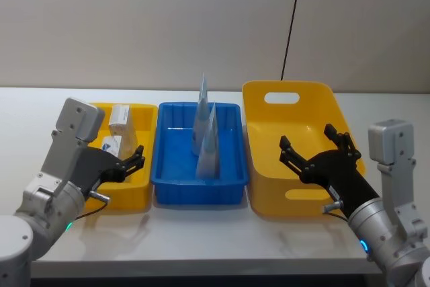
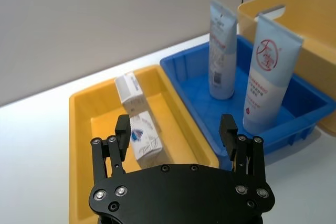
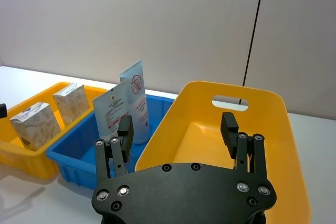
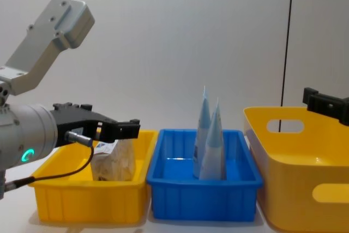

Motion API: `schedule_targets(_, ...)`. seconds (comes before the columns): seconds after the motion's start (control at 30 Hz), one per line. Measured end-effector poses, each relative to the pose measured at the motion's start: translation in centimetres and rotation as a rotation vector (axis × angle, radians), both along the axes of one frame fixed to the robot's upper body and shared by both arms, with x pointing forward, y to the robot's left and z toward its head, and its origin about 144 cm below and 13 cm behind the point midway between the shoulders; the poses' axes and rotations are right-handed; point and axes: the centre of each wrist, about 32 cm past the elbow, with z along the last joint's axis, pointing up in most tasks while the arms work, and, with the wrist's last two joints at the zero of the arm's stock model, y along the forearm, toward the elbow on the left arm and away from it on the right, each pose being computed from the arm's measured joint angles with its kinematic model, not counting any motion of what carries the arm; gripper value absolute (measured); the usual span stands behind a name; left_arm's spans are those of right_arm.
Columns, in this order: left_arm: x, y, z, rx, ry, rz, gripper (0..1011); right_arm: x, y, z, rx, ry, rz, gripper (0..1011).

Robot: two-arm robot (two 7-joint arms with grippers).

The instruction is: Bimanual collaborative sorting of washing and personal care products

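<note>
Two tubes stand upright in the blue bin, caps down, crimped ends up; pale blue with red print. Two white leaf-print packs lie in the small yellow bin left of it. Left gripper is above the packs, fingers spread, no contact. Right gripper is over the big yellow bin right of the blue bin, fingers spread, empty.
</note>
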Motion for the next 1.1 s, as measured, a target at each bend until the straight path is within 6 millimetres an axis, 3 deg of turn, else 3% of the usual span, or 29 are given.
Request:
schedule_targets(0.53, 0.6, -0.4, 0.0, -0.073, 0.147, 0.08, 1001, 0.0, 0.0, 0.0, 0.0, 0.0, 0.0, 1002)
schedule_targets(1.1, 2.5, -0.6, -0.5, -0.129, 0.213, 0.116, 1001, 0.0, 0.0, 0.0, 0.0, 0.0, 0.0, 1002)
